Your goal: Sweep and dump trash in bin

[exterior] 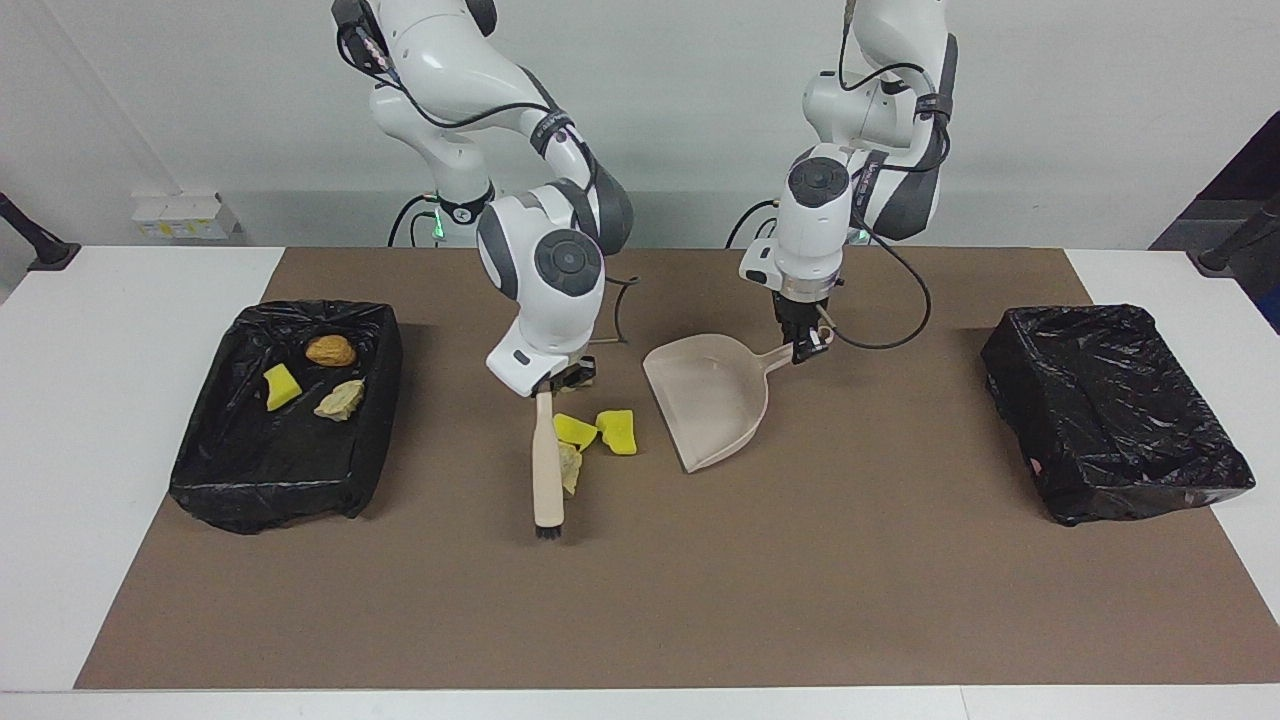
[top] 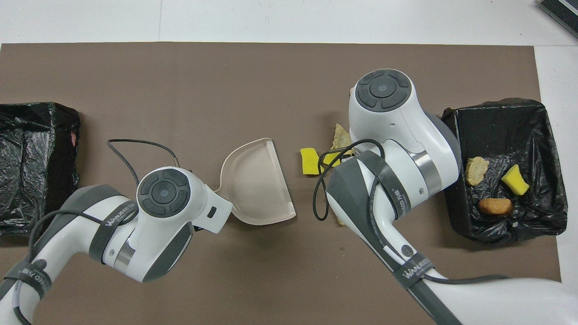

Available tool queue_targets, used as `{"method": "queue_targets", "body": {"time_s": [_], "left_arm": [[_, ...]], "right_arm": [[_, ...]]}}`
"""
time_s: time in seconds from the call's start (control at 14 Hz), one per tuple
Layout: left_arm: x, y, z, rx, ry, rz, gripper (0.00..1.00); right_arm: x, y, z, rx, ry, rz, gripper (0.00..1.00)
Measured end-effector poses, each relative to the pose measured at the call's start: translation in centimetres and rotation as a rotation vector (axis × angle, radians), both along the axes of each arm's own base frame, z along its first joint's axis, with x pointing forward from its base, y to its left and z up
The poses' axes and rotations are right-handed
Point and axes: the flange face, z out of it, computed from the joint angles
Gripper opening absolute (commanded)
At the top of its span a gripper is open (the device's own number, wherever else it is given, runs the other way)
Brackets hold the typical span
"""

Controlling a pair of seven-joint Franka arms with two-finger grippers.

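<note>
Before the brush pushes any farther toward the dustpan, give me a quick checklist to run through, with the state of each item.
1. Right gripper shut on the brush: ok.
2. Left gripper shut on the dustpan handle: ok.
3. Dustpan mouth faces the scraps, lip on the mat: ok, as far as the facing view shows.
4. Yellow scraps between brush and dustpan: ok; they lie apart from the pan's lip.
5. Tan scrap against the brush: no, the brush is lifted above the mat.
6. Striped scraps caught by the brush: no, the brush is lifted.
</note>
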Motion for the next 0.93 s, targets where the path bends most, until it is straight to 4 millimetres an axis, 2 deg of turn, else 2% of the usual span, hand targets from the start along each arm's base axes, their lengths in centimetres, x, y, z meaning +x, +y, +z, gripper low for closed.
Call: {"method": "queue_targets", "body": {"time_s": [0.07,0.21,0.36,0.43,0.57,0.93], "left_arm": [[0.0,0.0,0.0,0.0,0.0,0.0,0.0],[0.0,0.0,0.0,0.0,0.0,0.001,0.0],[0.0,0.0,0.0,0.0,0.0,0.001,0.0],[0.0,0.0,0.0,0.0,0.0,0.001,0.0],[0.0,0.0,0.0,0.0,0.0,0.001,0.0],[0.0,0.0,0.0,0.0,0.0,0.001,0.0]], "right_arm": [[-0.3,-0.6,-0.5,-0.005,0.01,0.001,0.0],[-0.2,-3.0,-2.4,0.005,0.018,0.015,0.0],[-0.4,-5.8,-5.4,0.008,0.04,0.003,0.0],[-0.8,-6.3,-6.6,0.007,0.05,0.001,0.0],[-1.8,-5.6,-8.2,0.007,0.061,0.019,0.0],[-3.6,0.7,-10.2,0.117,0.031,0.076,0.0]]}}
